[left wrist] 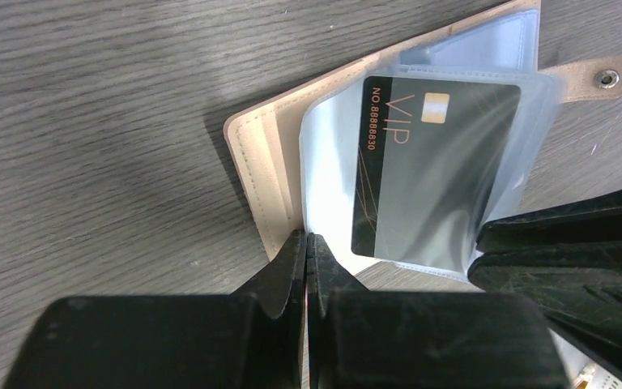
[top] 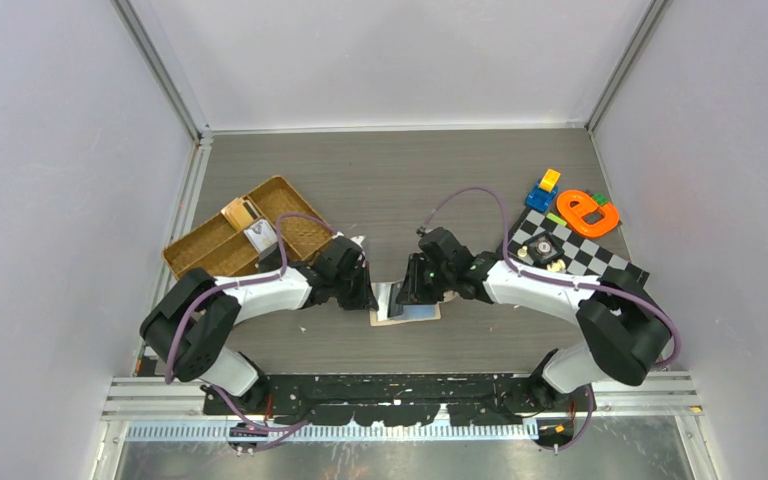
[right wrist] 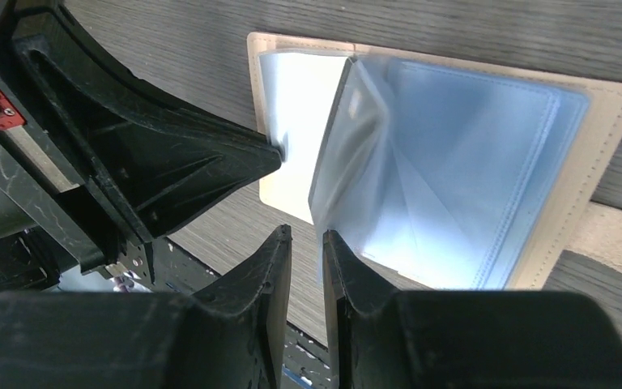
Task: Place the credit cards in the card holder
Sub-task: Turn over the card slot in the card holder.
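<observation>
Tabletop (left wrist: 89, 121): left claw (left wrist: 306, 243) tight on wallet (left wrist: 263, 154)

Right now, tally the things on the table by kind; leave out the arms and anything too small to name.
Card holder: 1
VIP card: 1
Wicker tray: 1
Checkered mat: 1
Orange letter e: 1
Toy bricks: 2 (blue, yellow)
Total: 7
</observation>
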{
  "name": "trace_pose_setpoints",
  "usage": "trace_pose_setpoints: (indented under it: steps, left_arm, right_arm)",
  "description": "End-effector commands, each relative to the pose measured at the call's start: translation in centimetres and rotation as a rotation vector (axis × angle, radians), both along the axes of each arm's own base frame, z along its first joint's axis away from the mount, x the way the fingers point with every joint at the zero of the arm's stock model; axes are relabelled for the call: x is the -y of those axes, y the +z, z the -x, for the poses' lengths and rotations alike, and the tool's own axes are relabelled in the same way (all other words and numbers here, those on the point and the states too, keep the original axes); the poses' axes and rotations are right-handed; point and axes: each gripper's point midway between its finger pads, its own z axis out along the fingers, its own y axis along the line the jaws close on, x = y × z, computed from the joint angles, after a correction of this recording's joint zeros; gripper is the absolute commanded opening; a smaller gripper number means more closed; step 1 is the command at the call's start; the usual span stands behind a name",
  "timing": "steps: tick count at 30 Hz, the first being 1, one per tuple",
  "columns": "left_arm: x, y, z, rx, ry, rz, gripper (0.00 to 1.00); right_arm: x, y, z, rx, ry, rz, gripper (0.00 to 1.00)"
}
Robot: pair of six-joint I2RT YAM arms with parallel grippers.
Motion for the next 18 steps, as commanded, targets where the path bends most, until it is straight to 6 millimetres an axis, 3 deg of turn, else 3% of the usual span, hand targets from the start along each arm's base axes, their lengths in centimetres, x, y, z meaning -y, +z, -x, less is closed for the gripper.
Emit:
trace_pose_setpoints:
  steps: [1, 11, 18]
  left_arm:
    - [0.0, 0.2, -0.2, 0.021, -0.005, 0.016, 0.0]
    - [0.2, 0.0, -0.2, 0.02, -0.009, 0.025, 0.0]
    - [0.1, 0.1, -0.2, 0.027, -0.009, 0.025, 0.0]
  right_arm:
    - [-1.8, 1.3, -1.1, 0.058, 0.013, -0.014, 0.26]
    - [-2.2, 0.9, -1.2, 0.075, 0.008, 0.027, 0.26]
    - [3.8, -0.6, -2.5, 0.138, -0.108, 0.309, 0.31]
